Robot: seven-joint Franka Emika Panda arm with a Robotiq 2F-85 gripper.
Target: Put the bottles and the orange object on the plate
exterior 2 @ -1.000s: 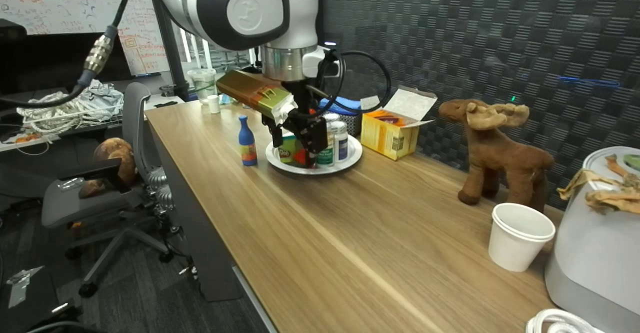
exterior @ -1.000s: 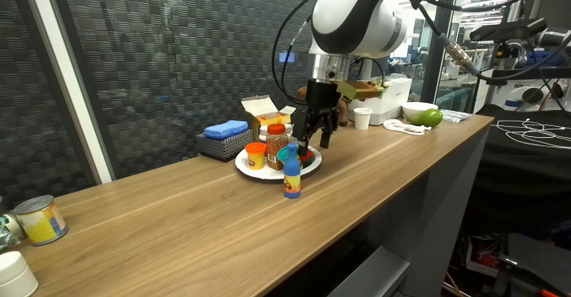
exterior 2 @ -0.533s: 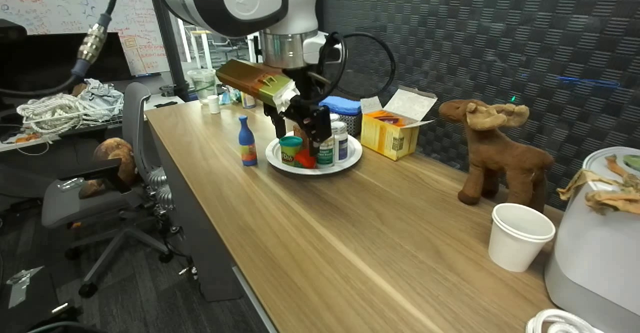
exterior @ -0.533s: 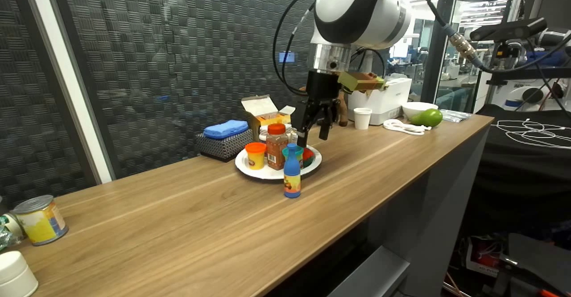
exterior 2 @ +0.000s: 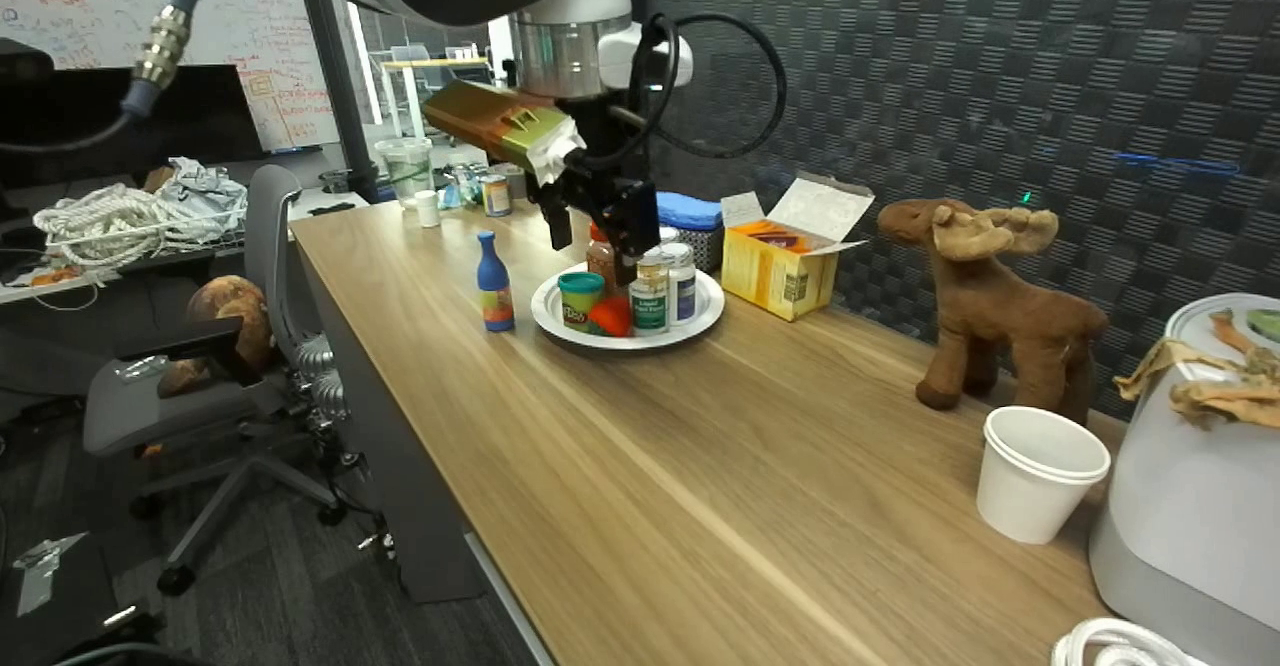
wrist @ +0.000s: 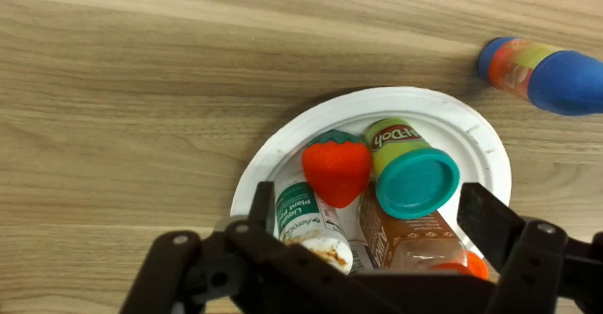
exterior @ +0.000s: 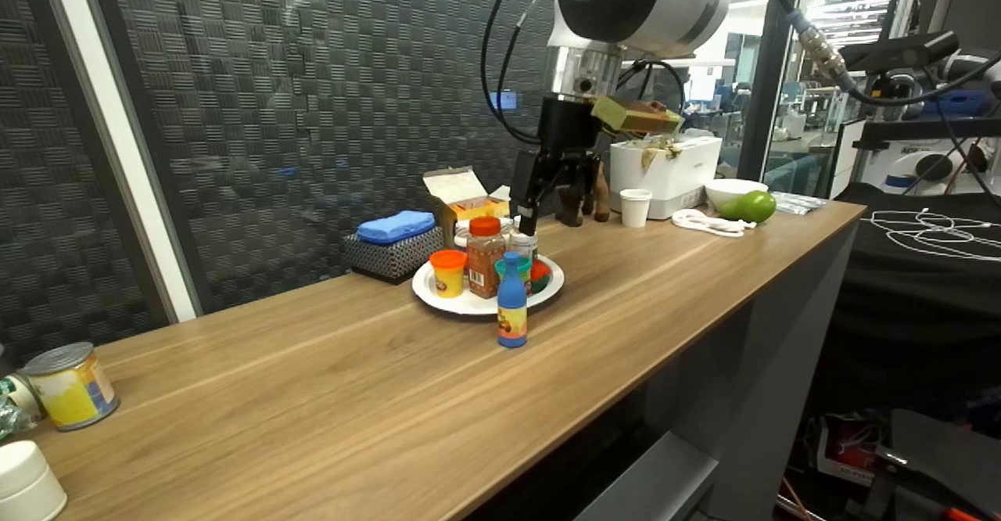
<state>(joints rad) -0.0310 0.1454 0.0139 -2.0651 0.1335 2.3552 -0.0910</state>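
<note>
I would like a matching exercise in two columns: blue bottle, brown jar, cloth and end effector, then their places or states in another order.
1. Blue bottle
2. Brown jar
3. Cloth
4. End effector

A. on a patterned box
B. open, holding nothing
C. on the tabletop, beside the plate
D. on the plate

Pairs: 1-C, 2-D, 3-A, 4-B

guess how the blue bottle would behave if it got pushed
The blue bottle stands upright, tall on a narrow base, so a push high up would probably tip it. Its round body suggests it may roll once down. The smooth, plastic-looking surface might be a bit slippery.
</note>
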